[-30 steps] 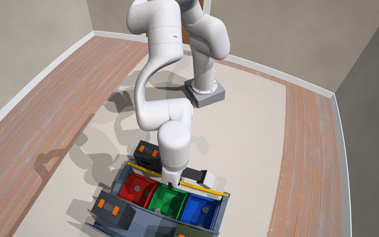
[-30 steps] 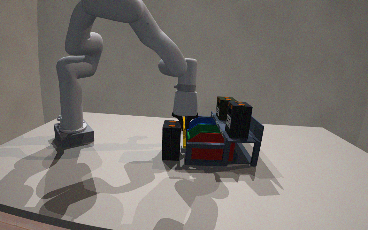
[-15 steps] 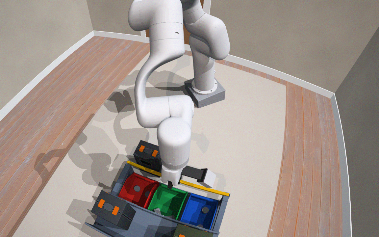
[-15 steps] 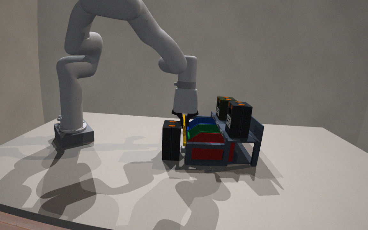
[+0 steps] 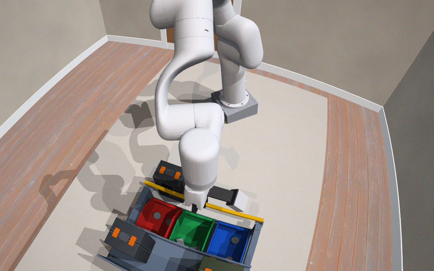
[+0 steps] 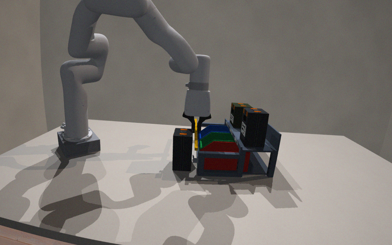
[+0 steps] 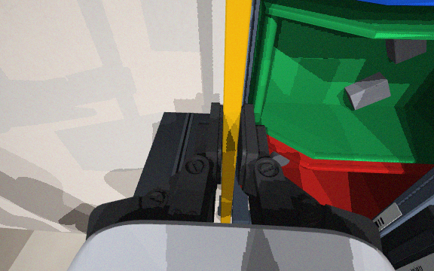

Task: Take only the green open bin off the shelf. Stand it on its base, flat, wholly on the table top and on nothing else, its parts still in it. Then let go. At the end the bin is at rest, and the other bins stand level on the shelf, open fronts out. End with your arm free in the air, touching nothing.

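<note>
Three bins, red, green bin (image 5: 191, 229) and blue, sit in the shelf (image 5: 164, 242); the gripper (image 7: 230, 124) pinches the yellow bar (image 7: 236, 56) along its front.

Your arm (image 5: 191, 111) is smooth, glossy white, built of fat rounded tube sections with thin seams at the joints. It rises from a round flange ringed with small bolts on a square grey base block (image 5: 240, 109). The wrist ends in a pale grey housing, and the gripper (image 7: 231, 150) beyond it is matte black, its fingers carrying round slotted screws.
</note>
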